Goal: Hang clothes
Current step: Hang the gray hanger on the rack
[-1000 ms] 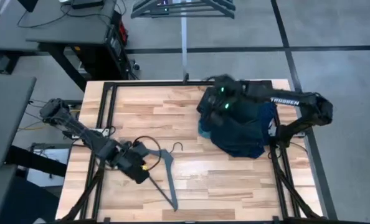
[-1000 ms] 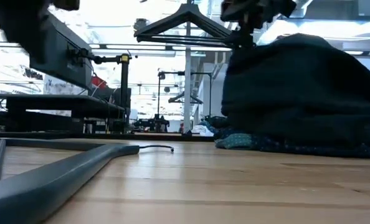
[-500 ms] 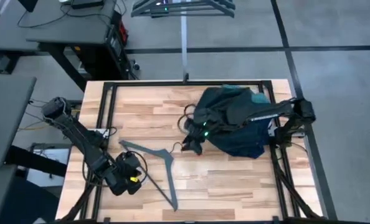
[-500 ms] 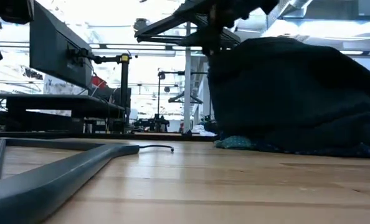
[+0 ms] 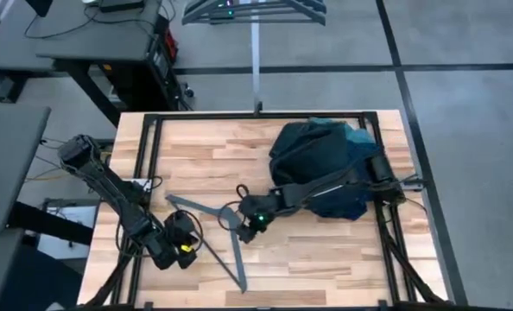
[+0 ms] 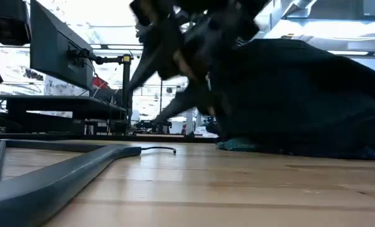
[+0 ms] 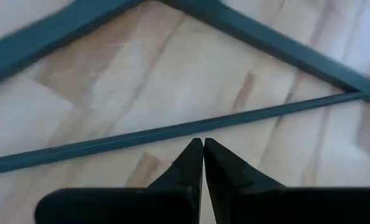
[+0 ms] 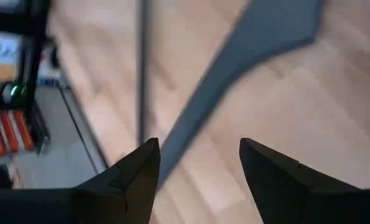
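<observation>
Grey hanger lies at nine o'clock of the open, empty right gripper; left gripper, fingers together, waits beside it; clothes heaped behind.

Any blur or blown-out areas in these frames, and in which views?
Low view: right arm smeared by motion, room behind blown out white. Right wrist view: hanger and tabletop blurred past the open right pincer. Left wrist view: hanger bars soft. High view: evenly lit, sharp.

Grey tiled floor, grey desk beside the wooden table.
</observation>
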Robot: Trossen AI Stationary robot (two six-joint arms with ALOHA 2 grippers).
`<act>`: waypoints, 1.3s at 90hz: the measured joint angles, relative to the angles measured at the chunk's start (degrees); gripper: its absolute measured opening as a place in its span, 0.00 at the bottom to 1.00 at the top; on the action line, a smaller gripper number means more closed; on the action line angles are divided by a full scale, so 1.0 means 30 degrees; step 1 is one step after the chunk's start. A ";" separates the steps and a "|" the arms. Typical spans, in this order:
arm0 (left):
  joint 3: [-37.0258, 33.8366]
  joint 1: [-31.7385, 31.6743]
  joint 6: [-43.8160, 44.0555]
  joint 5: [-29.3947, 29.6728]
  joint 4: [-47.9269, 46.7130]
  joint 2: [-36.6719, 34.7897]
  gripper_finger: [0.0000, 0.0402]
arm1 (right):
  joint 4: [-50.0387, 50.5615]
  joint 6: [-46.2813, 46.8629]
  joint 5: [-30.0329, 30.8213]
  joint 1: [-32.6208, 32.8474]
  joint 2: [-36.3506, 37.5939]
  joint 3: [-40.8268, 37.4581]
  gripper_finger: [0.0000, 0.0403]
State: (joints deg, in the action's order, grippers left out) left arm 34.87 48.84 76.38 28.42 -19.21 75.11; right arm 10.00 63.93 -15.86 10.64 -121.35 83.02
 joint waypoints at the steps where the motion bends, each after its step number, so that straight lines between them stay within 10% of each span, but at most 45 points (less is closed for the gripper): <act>1: -0.0102 0.0000 0.0000 0.0013 0.0249 0.0000 0.00 | -0.0080 0.0113 -0.0005 0.0014 -0.0113 -0.0005 0.52; 117: -0.2710 -0.3290 -0.1082 -0.1575 1.0918 0.5306 0.00 | -0.6701 0.2910 0.1646 0.0149 -0.2546 -0.0007 0.51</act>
State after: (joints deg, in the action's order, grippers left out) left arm 26.74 38.97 73.13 23.69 13.55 91.03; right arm -10.10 72.66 -10.92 11.08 -128.99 83.00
